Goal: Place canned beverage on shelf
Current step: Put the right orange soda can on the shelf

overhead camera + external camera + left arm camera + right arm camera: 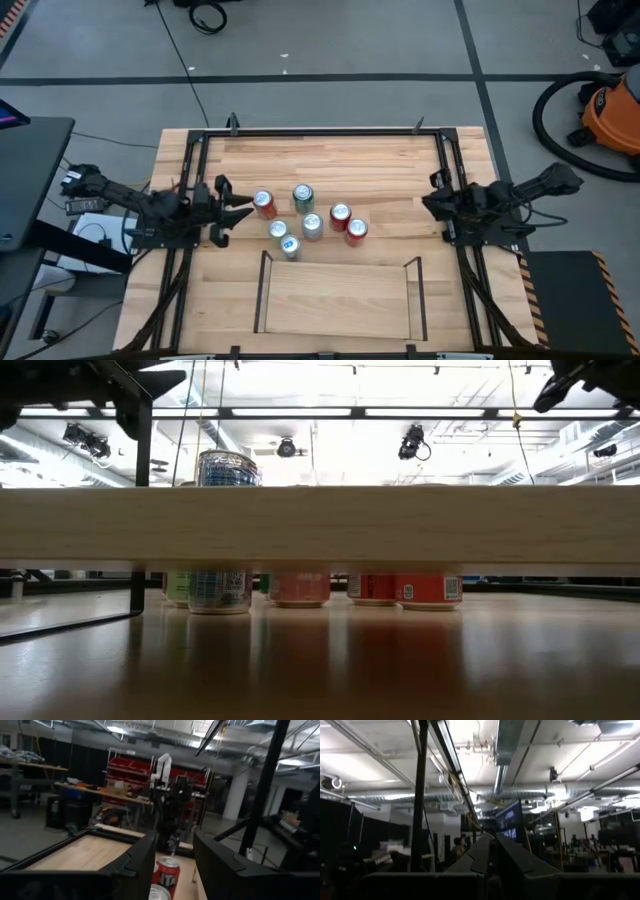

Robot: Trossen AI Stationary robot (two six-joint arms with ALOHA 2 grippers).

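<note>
Seven cans are clustered at the centre of the counter [330, 160] in the high view, the red can [264, 204] leftmost. The left gripper [238, 212] is partly open just left of that can. The shelf [338, 298] is seen empty at lower centre. The right gripper [432, 203] is pressed together at right.
</note>
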